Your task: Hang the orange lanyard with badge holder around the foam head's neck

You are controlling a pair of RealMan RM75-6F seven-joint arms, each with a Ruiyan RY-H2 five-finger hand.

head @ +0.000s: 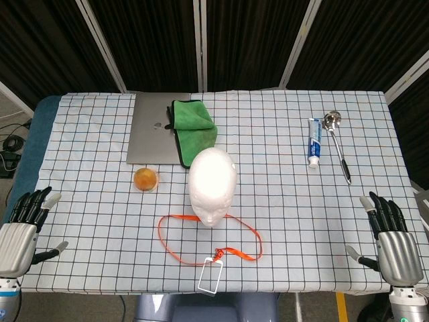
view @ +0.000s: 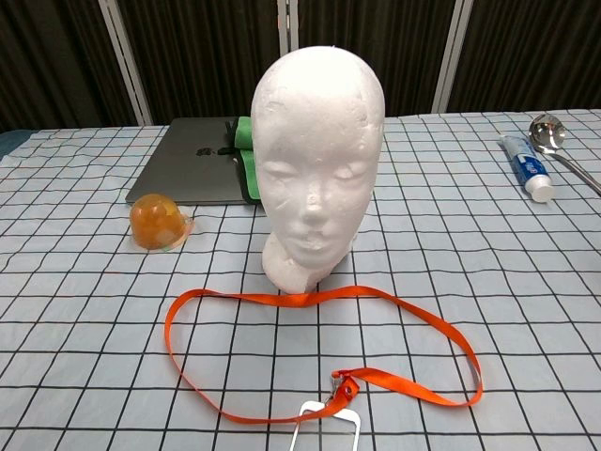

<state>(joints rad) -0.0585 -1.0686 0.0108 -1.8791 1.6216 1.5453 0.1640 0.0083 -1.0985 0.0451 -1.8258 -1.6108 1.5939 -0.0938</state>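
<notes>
Nearest the robot, the left hand (head: 23, 225) and right hand (head: 392, 235) hover above the near corners of the table (head: 301, 201), well apart from the head (head: 212, 184) on either side. Both hold nothing; their fingers are spread and point away from the robot. Neither shows in the chest view.

Just in front of the head lies the lanyard (view: 235, 305), flat on the checked cloth in a wide loop. The far edge of the loop runs against the base of the head's neck; the strap lies in front of the head, not around it. At the near end of the loop a small clip joins the strap to the badge holder (head: 210, 276), a clear rectangle at the table's near edge, cut off by the bottom of the chest view.

The head stands upright in the middle of the table, facing the robot.

Left of the head and a little farther back sits a small orange dome (view: 158, 222) in a clear wrapper.

Behind the head lies a closed laptop (head: 153, 131), with a green cloth (head: 193, 127) draped over its right edge.

Far right of the head, toward the back, a toothpaste tube (head: 314, 142) lies beside a metal ladle (head: 336, 144).
</notes>
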